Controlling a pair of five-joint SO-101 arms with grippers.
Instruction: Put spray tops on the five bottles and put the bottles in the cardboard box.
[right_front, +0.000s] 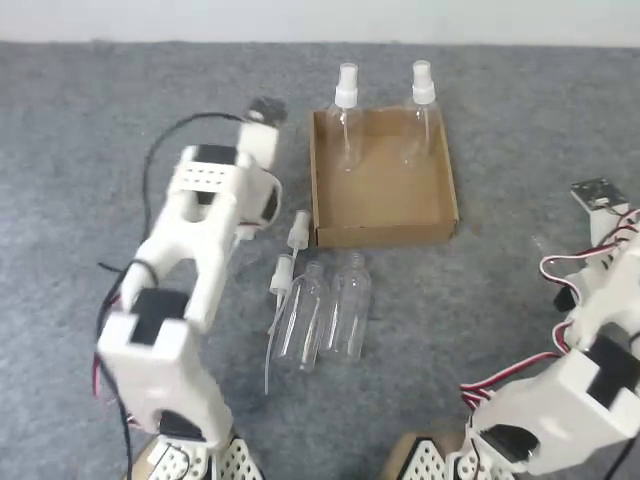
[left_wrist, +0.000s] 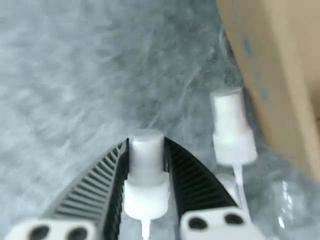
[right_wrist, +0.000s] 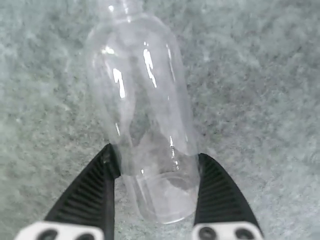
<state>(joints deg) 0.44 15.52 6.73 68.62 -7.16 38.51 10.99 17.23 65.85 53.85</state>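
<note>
My left gripper (left_wrist: 145, 142) is shut on a white spray top (left_wrist: 145, 172), held low over the grey carpet. A second spray top (left_wrist: 231, 132) lies just beside it, close to the cardboard box wall (left_wrist: 280, 75). My right gripper (right_wrist: 156, 157) is shut on the base end of a clear bottle (right_wrist: 142, 100) with no top, lying on the carpet. In the high view, two bare bottles (right_front: 303, 315) (right_front: 348, 305) lie side by side in front of the cardboard box (right_front: 385, 235). Two loose spray tops (right_front: 298, 232) (right_front: 282, 275) lie to their left. Two topped bottles (right_front: 346, 115) (right_front: 422, 105) rest in the box.
The left arm (right_front: 215, 200) stretches over the carpet left of the box, trailing black cable. The right arm (right_front: 600, 300) stands at the right edge with red and white wires. Open carpet lies between the lying bottles and the right arm.
</note>
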